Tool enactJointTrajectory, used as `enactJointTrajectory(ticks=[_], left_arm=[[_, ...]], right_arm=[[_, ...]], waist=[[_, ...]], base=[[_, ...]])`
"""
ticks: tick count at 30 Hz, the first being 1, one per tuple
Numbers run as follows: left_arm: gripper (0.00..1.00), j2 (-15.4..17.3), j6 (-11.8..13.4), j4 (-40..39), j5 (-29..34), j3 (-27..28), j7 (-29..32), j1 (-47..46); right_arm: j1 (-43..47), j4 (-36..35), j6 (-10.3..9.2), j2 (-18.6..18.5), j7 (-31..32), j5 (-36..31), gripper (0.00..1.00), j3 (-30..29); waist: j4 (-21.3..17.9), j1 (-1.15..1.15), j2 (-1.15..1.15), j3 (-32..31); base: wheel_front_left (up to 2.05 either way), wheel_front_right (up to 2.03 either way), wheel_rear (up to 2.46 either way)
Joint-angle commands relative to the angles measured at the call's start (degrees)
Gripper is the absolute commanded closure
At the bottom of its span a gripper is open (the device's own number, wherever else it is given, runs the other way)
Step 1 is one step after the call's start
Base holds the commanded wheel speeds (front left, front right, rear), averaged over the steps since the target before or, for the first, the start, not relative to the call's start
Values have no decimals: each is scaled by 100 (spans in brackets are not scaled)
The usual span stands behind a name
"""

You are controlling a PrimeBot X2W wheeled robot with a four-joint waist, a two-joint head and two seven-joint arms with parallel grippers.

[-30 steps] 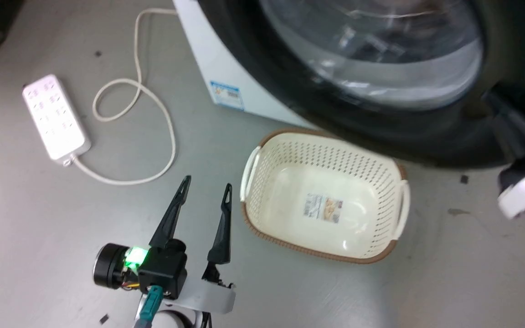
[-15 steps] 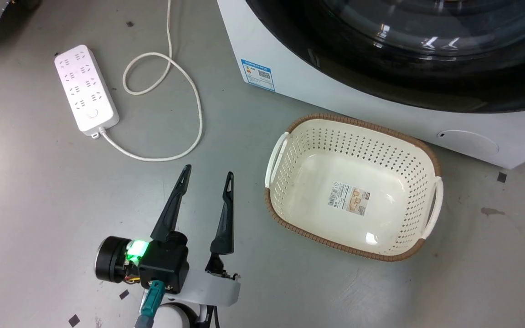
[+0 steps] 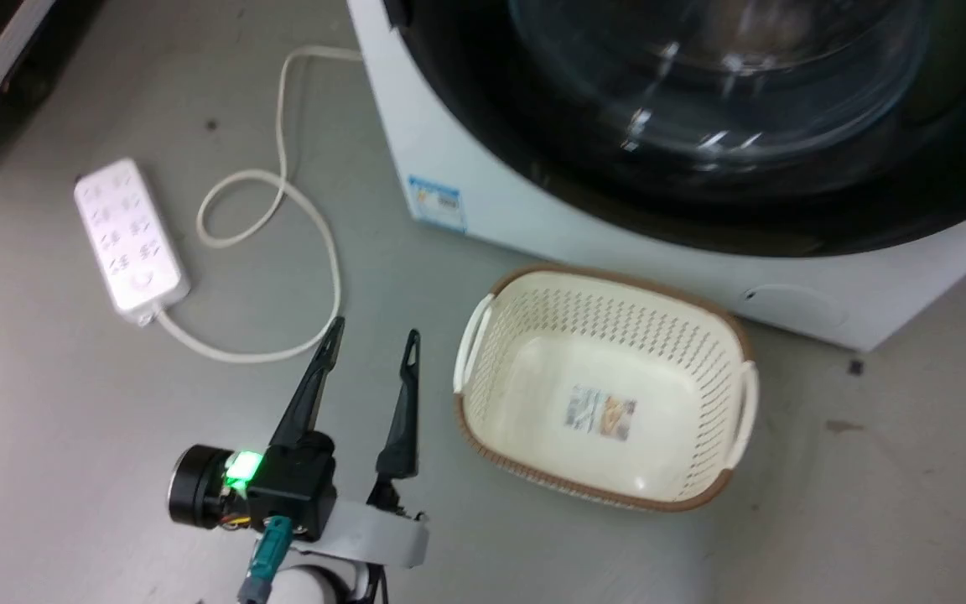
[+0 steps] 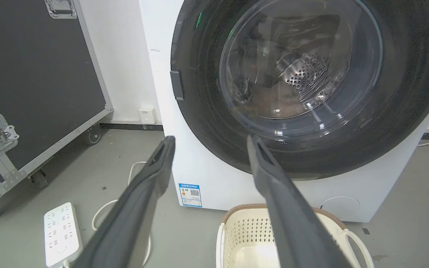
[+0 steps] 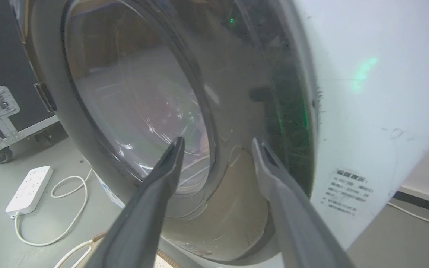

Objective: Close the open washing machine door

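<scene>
**Floor-level scene, read from left to right.** A black wheeled case [image 4: 32, 74] with metal edging is standing by the wall. A white power strip [image 3: 131, 239] is lying on the grey floor [image 3: 72, 419], and its cable [image 3: 315, 252] is looping toward the washing machine [image 3: 533, 222]. The left gripper [image 3: 374, 330] is hovering above the floor just left of the basket, its two fingers spread and holding nothing. The washing machine, white with a blue sticker [image 3: 437, 201] low on its front, is standing at upper centre. The washing machine door [image 3: 617, 193] is lying flat against the machine's front, and the steel drum [image 4: 307, 74] is showing through its clear glass bowl. A cream perforated basket [image 3: 470, 352] is sitting on the floor just in front of the machine. The right gripper [image 5: 218, 143] is pointing at the door's dark rim, fingers spread and empty. Blur is hiding whether they are touching it.
</scene>
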Motion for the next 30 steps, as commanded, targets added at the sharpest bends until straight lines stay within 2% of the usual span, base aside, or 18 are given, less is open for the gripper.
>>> enactJointTrajectory(ticks=[1, 5, 8, 14, 19, 24, 30], left_arm=[[0, 45, -42, 46, -36, 56, -25, 83], [0, 89, -130, 177, -125, 198, -25, 233], [0, 109, -202, 257, -192, 306, -25, 372], [0, 116, -320, 401, -268, 479, -25, 698], [0, 99, -398, 476, -274, 566, -25, 903], [0, 75, -480, 534, -297, 668, -25, 993], [0, 53, -559, 638, -261, 711, -25, 1014]], right_arm=[[256, -67, -5, 94, -97, -71, 0, 3], [886, -417, -5, 370, -304, -352, 0, -181], [1498, -857, -5, 617, -403, -967, 0, -396], [2853, -1699, -5, 1607, -450, -1915, 0, -1220], [3742, -2177, -5, 2280, -454, -2474, 0, -1550], [4223, -2680, -5, 2609, -455, -2701, 0, -1713], [4440, -3012, -5, 2706, -456, -2710, 0, -1716]], waist=[[-266, 0, 0, -335], [-527, 0, 0, -716], [-724, 0, 0, -961], [-1067, 0, 0, -1358], [-1230, 0, 0, -1524], [-1326, 0, 0, -1576], [-1360, 0, 0, -1601]], base=[[0, 0, 0], [0, 0, 0], [0, 0, 0], [0, 0, 0], [0, 0, 0], [0, 0, 0], [0, 0, 0]])
